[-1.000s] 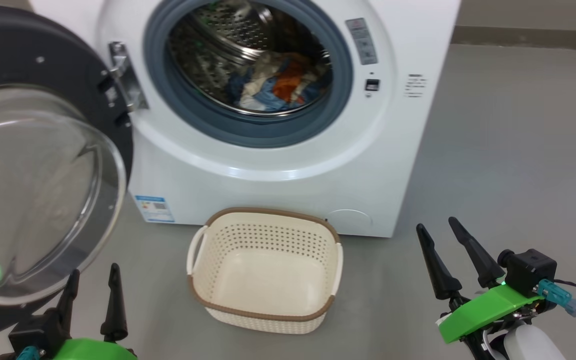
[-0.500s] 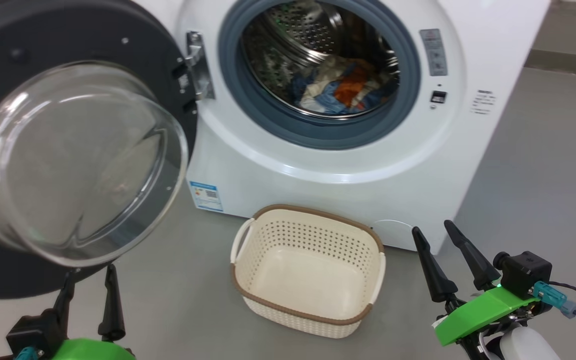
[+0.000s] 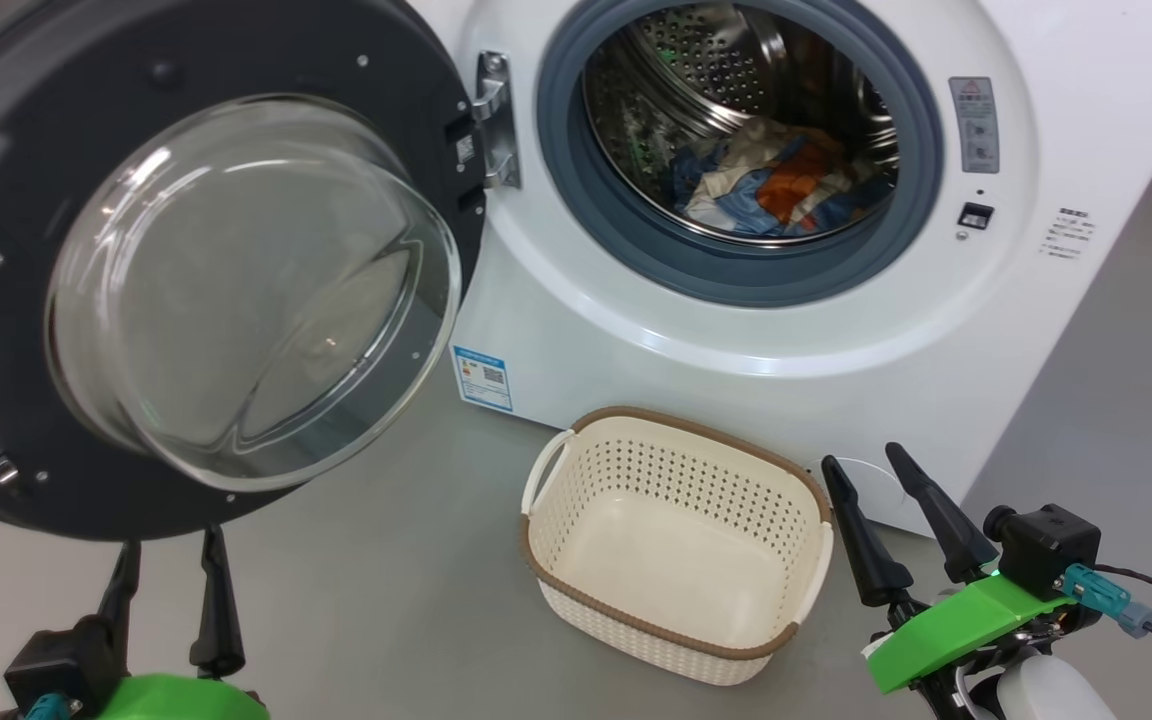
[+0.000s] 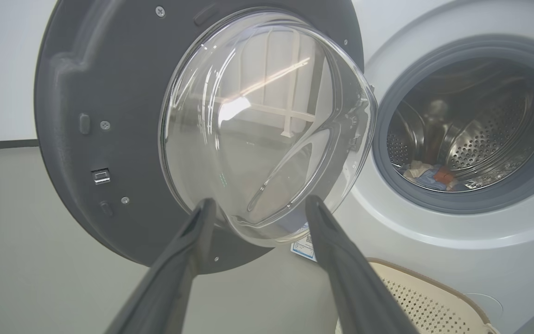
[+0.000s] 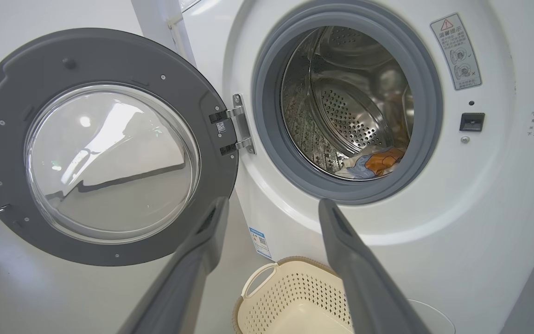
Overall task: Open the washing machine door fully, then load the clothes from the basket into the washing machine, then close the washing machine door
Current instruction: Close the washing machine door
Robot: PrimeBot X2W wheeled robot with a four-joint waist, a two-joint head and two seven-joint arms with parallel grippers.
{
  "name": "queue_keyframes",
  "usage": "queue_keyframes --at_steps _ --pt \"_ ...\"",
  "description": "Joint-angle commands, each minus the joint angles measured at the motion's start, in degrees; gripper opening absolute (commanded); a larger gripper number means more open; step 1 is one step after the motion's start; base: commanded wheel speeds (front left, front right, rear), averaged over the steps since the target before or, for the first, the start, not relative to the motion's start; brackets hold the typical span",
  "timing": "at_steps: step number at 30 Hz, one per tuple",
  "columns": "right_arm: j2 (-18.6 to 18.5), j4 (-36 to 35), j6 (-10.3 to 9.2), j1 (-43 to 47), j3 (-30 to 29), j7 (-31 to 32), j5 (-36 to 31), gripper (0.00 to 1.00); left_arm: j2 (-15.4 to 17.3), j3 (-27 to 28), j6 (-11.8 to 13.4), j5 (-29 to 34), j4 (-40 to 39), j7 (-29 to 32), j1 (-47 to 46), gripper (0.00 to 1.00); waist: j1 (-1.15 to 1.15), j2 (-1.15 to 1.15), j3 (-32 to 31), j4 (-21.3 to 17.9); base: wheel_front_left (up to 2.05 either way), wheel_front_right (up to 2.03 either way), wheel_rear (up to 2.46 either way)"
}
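Observation:
The washing machine [image 3: 836,330] stands with its round black door [image 3: 16,300] swung wide to the left, glass bowl bulging toward me. The clothes [image 3: 776,185] lie in the steel drum, blue, cream and orange; they also show in the drum as clothes [image 5: 371,164] and clothes [image 4: 429,174]. In front of the machine the cream basket [image 3: 796,500] sits on the floor with nothing in it. My left gripper [image 3: 166,545] is open, just below the door's lower edge. My right gripper [image 3: 861,465] is open beside the basket's right rim. The door [image 4: 109,139] fills the left wrist view, left gripper [image 4: 257,204] empty.
Grey floor [image 3: 386,600] stretches around the basket and under the door. The steel hinge [image 3: 496,120] joins door and machine. A blue label [image 3: 483,377] marks the machine's lower left corner. The door latch slot [image 3: 975,214] sits right of the opening.
The head camera has turned left, so the machine, door and basket slide right in view. Both grippers stay open and low, holding nothing.

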Motion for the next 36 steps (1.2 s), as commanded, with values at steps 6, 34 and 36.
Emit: queue_keyframes --at_steps 6,34,36 --pt "-0.1 -1.2 0.09 0.0 1.5 -0.3 0.3 1.00 0.7 2.7 0.7 1.1 -1.0 -0.4 -0.8 1.00 0.00 0.00 -0.1 1.7 0.00 0.00 0.00" --pt "-0.6 -0.8 0.09 0.0 2.5 -0.3 0.7 1.00 0.2 2.9 1.4 0.8 -0.8 -0.4 -0.6 1.00 0.00 0.00 -0.1 2.3 0.00 0.00 0.00" --pt "-0.7 -0.8 0.09 -0.1 2.6 -0.3 0.8 1.00 0.2 2.8 1.4 0.9 -0.7 -0.4 -0.6 1.00 0.00 0.00 -0.1 2.1 0.00 0.00 0.00"
